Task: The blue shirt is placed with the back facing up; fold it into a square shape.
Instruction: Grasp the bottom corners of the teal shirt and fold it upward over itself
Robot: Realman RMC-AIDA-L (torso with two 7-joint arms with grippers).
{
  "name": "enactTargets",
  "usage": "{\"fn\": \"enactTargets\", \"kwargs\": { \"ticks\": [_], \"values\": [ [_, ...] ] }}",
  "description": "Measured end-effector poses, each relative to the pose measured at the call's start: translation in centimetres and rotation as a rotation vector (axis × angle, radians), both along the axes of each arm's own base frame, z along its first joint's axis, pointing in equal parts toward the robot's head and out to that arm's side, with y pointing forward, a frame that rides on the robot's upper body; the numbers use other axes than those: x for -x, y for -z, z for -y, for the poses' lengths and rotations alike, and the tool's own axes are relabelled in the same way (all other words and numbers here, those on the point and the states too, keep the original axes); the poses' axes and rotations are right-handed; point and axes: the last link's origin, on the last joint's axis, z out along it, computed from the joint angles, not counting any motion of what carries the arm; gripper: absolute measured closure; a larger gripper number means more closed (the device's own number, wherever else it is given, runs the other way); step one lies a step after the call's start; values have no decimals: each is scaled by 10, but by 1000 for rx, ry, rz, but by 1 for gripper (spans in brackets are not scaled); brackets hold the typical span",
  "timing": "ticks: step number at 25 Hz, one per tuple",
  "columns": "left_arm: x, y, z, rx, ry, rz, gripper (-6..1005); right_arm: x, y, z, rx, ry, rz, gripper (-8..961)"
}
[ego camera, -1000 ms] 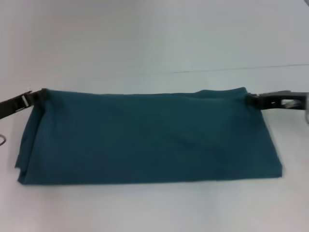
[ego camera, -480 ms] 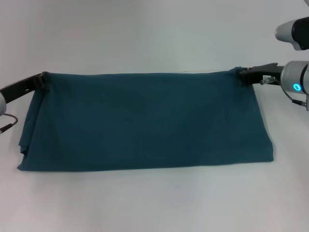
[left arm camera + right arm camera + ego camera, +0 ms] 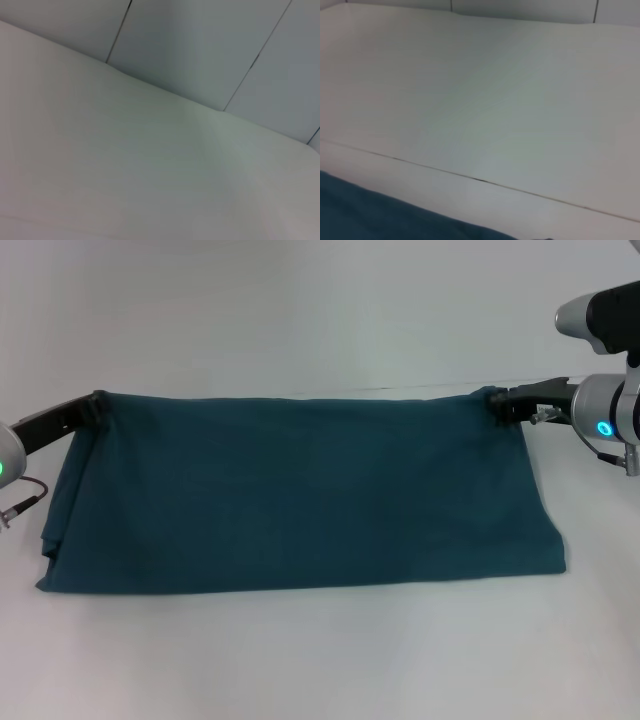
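Head view: the blue shirt (image 3: 300, 490) is seen on the white table (image 3: 300, 310), already folded into a long band that runs from the left edge toward the right edge, with its plain side up. The left end effector (image 3: 92, 405) is clamped on the far left corner of the band, and the right end effector (image 3: 495, 403) is clamped on the far right corner. The far edge between them is pulled almost straight and looks taut. The near edge lies flat on the table, closer to the front edge. At the left end several layers are visible and they are not fully aligned.

The step in hand is judged to be the laying down of the far edge after a lengthwise fold. To do it well, both corners should be lowered at the same height and speed, so that the tension is kept equal and no wrinkle is made in the middle. The cloth is soft, so a release should be made only when the corners rest on the table. In the right wrist view only a strip of the shirt and a seam in the table are shown.
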Motion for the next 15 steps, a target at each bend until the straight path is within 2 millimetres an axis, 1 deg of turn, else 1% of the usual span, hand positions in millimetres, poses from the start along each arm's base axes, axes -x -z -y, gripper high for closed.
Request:
{"fn": "enactTargets", "kwargs": {
  "ticks": [4, 9, 14, 15],
  "values": [
    [-1, 2, 0, 4, 3, -3, 898, 1, 2, 0, 7, -7, 9, 918],
    [-2, 5, 1, -2, -6, 9, 892, -1, 3, 1, 11, -7, 20, 888],
    [6, 0, 2, -37, -44, 34, 886, -2, -4, 0, -24, -4, 21, 858],
    [7, -1, 2, -45, -48, 40, 857, -2, -6, 0, -32, -3, 20, 852]
  ]
}}
